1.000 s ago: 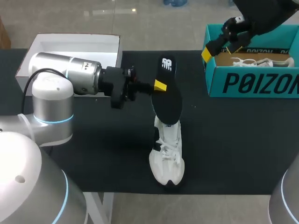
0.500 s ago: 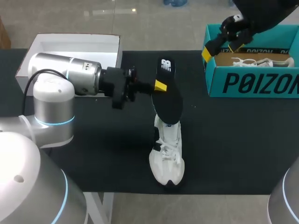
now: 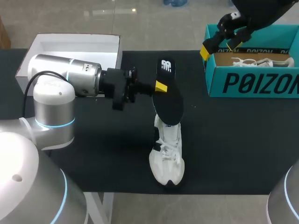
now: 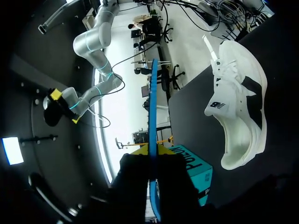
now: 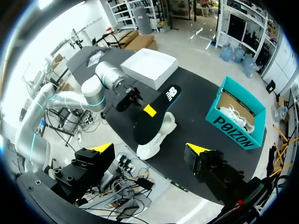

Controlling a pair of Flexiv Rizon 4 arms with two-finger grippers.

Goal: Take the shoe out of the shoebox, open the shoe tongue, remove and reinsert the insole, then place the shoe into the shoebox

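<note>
My left gripper (image 3: 159, 87) is shut on the edge of the black insole (image 3: 168, 95), which it holds above the table. The insole's lower end overlaps the heel opening of the white shoe (image 3: 167, 151); whether it is inside I cannot tell. The shoe lies on the black table with its toe toward the front edge. In the left wrist view the insole (image 4: 153, 107) shows edge-on between the fingers, with the shoe (image 4: 238, 116) beside it. My right gripper (image 3: 218, 45) hangs open high over the near-left corner of the teal shoebox (image 3: 252, 84), holding nothing.
A second white shoe (image 3: 256, 61) lies inside the teal shoebox. A white box lid (image 3: 74, 46) sits at the back left behind my left arm. From the right wrist view the table's black top (image 5: 205, 144) lies far below the open gripper (image 5: 149, 148).
My right gripper has risen slightly above the shoebox corner. The left gripper and the insole have barely shifted.
</note>
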